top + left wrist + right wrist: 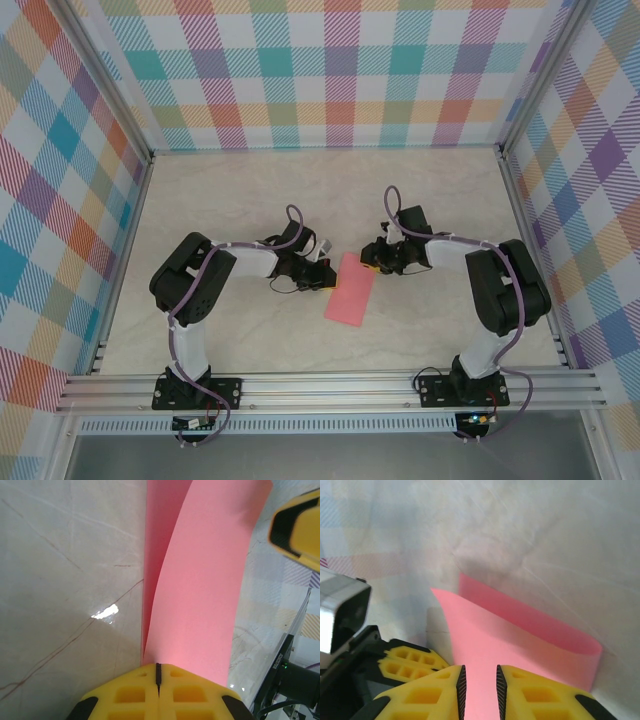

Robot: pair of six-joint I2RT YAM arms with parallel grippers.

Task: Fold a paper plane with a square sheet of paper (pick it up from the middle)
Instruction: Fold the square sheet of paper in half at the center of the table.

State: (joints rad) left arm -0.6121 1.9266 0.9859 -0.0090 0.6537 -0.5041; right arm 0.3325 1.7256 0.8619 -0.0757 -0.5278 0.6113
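The square sheet of paper (350,288) is salmon pink and lies doubled over in the middle of the table. Its upper layer (200,580) arches up off the lower one. My left gripper (322,272) is at the paper's left edge, and in the left wrist view its yellow jaws (158,672) are shut on the edge of that raised layer. My right gripper (375,262) hovers at the paper's far right corner. In the right wrist view it (479,690) stands slightly open, with the pink paper (520,640) showing through the narrow gap.
The pale marbled tabletop (230,200) is fenced by metal rails and checked walls (330,70). The left gripper's yellow fingers (407,662) sit close beside the right one, and a right finger (300,527) shows at the paper's far end.
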